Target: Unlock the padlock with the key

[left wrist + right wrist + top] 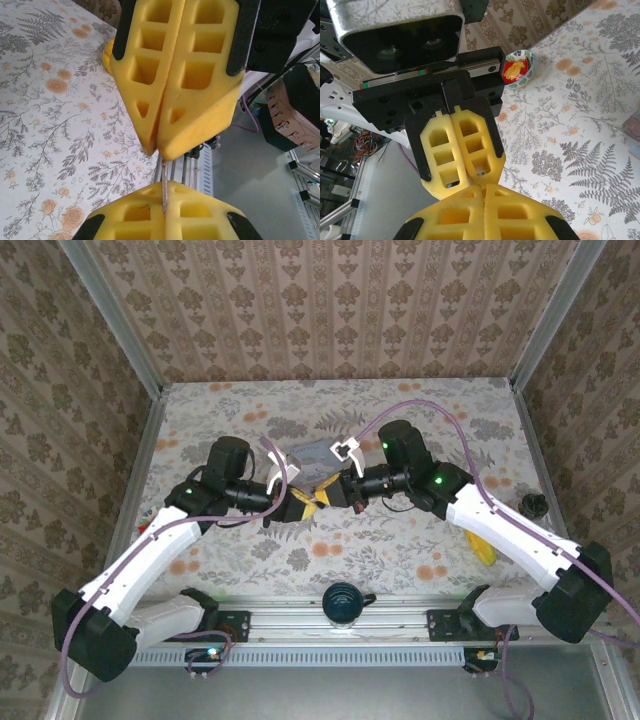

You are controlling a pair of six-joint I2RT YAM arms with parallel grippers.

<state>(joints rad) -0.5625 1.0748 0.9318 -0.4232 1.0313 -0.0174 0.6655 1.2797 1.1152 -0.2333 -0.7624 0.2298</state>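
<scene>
Tightly closed on thin key [164, 175]: left gripper [164, 200].

top cam looks down from behind; wrist cams close behind left yellow foam gripper [164, 194] and right yellow foam gripper [482, 194], facing each other tip-to-tip.

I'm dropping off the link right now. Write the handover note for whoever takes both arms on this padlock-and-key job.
Left gripper: shut on a thin flat metal blade, apparently the key, held above the table.
Right gripper: shut, tips meeting the left's at that blade; whether it grips it, cannot tell.
Tiny dark padlock: cannot tell where it sits, in neither gripper.
Done: key picked up.
Left: bring key and padlock together, insert, turn, open the shackle.
</scene>
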